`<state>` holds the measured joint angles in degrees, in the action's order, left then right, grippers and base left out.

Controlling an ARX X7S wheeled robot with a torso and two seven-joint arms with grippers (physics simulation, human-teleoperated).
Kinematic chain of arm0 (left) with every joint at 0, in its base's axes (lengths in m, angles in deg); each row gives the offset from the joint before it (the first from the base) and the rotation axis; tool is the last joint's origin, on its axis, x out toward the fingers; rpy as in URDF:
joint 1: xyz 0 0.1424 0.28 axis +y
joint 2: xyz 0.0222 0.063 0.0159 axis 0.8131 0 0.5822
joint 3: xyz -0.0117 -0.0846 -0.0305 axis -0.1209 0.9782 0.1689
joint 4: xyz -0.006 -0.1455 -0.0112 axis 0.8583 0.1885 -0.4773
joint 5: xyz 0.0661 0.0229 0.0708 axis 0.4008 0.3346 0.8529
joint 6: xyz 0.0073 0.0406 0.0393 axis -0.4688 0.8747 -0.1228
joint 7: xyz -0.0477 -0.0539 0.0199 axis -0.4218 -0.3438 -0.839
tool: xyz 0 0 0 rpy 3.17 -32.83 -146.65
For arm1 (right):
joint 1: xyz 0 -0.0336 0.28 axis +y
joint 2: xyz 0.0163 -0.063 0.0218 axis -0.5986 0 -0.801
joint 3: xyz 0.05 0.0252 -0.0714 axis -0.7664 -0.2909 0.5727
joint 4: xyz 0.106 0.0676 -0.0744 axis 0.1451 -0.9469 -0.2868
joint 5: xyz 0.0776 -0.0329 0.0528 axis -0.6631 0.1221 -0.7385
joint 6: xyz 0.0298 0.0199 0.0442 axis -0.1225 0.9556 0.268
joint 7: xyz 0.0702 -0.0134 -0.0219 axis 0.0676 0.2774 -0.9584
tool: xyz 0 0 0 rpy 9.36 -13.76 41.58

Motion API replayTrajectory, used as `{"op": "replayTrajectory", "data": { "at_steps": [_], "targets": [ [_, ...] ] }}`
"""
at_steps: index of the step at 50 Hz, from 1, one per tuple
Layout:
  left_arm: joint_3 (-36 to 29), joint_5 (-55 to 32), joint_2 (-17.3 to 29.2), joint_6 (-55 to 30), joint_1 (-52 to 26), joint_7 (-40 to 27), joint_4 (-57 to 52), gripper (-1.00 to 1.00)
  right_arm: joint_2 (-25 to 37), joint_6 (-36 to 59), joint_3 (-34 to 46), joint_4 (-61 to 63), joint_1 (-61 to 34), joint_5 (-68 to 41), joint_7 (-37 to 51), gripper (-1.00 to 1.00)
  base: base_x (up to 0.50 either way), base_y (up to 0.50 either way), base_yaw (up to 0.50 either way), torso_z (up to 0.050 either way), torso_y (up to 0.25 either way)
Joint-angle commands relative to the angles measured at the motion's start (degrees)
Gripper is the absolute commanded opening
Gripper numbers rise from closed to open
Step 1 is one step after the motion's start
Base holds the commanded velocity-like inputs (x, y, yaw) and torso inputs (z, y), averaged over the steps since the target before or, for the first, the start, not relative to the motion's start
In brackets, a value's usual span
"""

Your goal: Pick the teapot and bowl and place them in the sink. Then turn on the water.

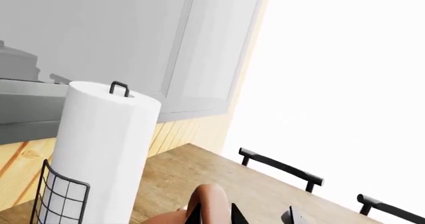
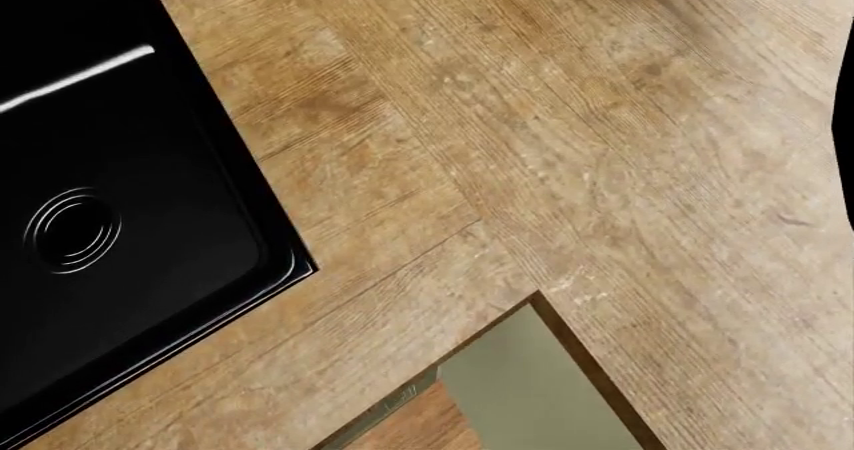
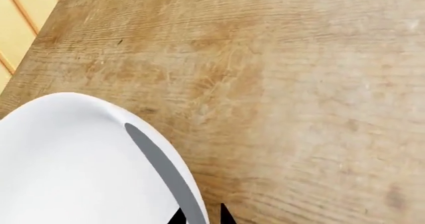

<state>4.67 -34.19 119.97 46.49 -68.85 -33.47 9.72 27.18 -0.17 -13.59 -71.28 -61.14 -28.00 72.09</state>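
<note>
Your left pincer point(image 1: 246, 218) grips teapot point(image 1: 202, 206), right pincer point(image 3: 199, 218) clamps bowl point(image 3: 79, 169); sink point(image 2: 120, 230) empty, tap untouched.

- Teapot point(image 1: 206, 204): terracotta-brown, only partly visible, low in the left wrist view.
- Bowl point(image 3: 73, 164): plain white, smooth, over the desk.
- Sink point(image 2: 120, 220): glossy black, ringed drain, left, dry.

Looks like a home kitchen. Wood countertop point(image 2: 561, 120) with a black sink point(image 2: 147, 270) at 9 o'clock, paper towel roll point(image 1: 99, 154) by it.
</note>
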Motion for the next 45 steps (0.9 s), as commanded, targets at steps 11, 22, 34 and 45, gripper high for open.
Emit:
{"op": "replayTrajectory", "data": {
  "at_steps": [11, 22, 34, 45],
  "targets": [
    [1.94, -0.97, 0.84, 1.72, 0.47, -0.88, -1.23, -1.0, -2.93, 15.04, -9.75, 16.98, -1.25, 4.0, -0.42, -1.0, 0.0, 0.0, 0.0, 0.0, 0.0],
    [2.64, -1.27, 1.12, 2.85, 1.3, -1.65, -1.27, -1.0, -4.54, 30.67, -10.45, 39.01, 2.51, -0.86, 2.7, -1.0, 0.0, 0.0, 0.0, 0.0, 0.0],
    [4.0, -2.96, 2.33, 4.17, 3.33, -3.24, -3.62, -1.0, -3.3, 45.94, -15.9, 60.21, 10.35, -22.58, 19.18, -1.0, 0.0, 0.0, 0.0, 0.0, 0.057],
    [8.4, -5.28, 3.46, 9.29, 10.0, -6.58, -11.06, -1.0, 0.07, 45.35, -16.03, 64.52, 17.72, -62.03, 49.6, -1.0, 0.0, 0.0, 0.0, 0.0, 0.157]
  ]
}}
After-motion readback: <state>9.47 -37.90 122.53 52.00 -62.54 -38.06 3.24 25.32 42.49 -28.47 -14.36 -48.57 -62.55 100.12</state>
